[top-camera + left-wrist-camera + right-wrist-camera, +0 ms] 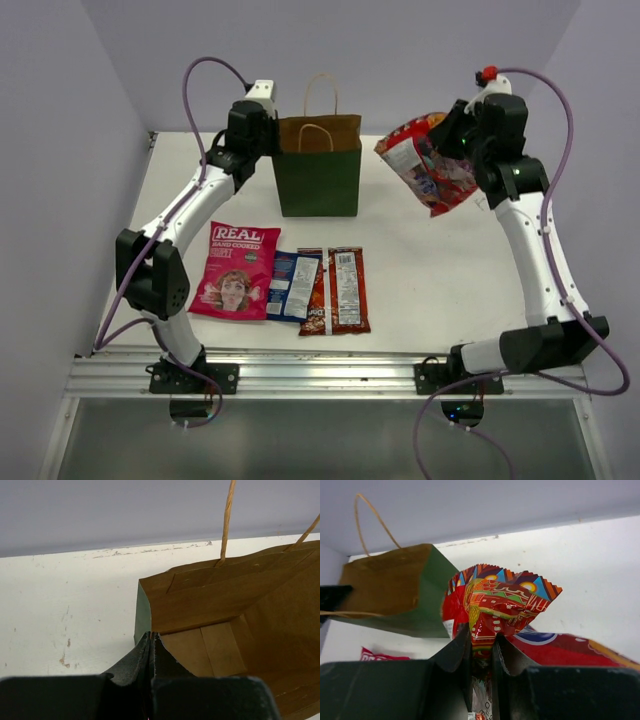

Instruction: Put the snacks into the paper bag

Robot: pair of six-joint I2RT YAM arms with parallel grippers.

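Observation:
The dark green paper bag point(318, 185) stands upright at the back centre, its mouth open and brown inside point(240, 595). My left gripper point(151, 636) is shut on the bag's left rim, one finger outside and one inside. My right gripper point(482, 640) is shut on the crimped end of the red candy bag point(500, 597). It holds the candy bag point(428, 165) in the air to the right of the paper bag point(395, 585). Flat on the table in front lie the pink "REAL" packet point(237, 270), a small blue packet point(293, 285) and an orange-red packet point(335, 290).
The bag's tan loop handles point(320, 95) stand up above its mouth. Grey walls close the table in at the back and on both sides. A metal rail point(320, 372) with both arm bases runs along the near edge.

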